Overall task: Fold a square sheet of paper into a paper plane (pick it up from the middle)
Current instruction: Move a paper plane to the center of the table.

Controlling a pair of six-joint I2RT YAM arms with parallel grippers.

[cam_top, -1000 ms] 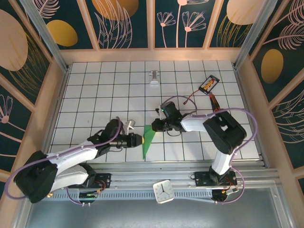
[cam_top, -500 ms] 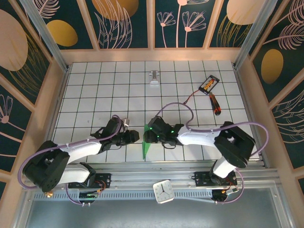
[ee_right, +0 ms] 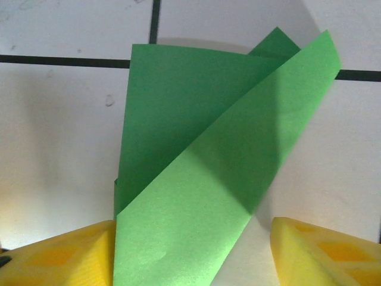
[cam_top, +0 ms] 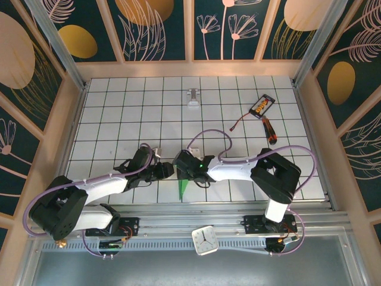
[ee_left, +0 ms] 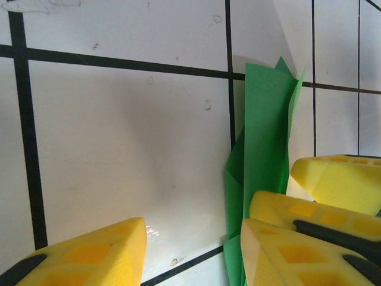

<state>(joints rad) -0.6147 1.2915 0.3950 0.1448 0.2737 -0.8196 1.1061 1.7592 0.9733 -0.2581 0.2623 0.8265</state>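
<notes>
Folded paper nr front edge of table, abt mid-width, narrow tip toward that edge, wider end under both grippers, layers splayed apart at that end. L gripper low over table just left of paper, jaws spread w/ bare tile between, paper edge just beside inner face of one jaw, not pinched. R gripper nearly tip-to-tip w/ L gripper, jaws spread wide either side of paper, one paper edge at a jaw, clear gap at the other, no pinch.
</notes>
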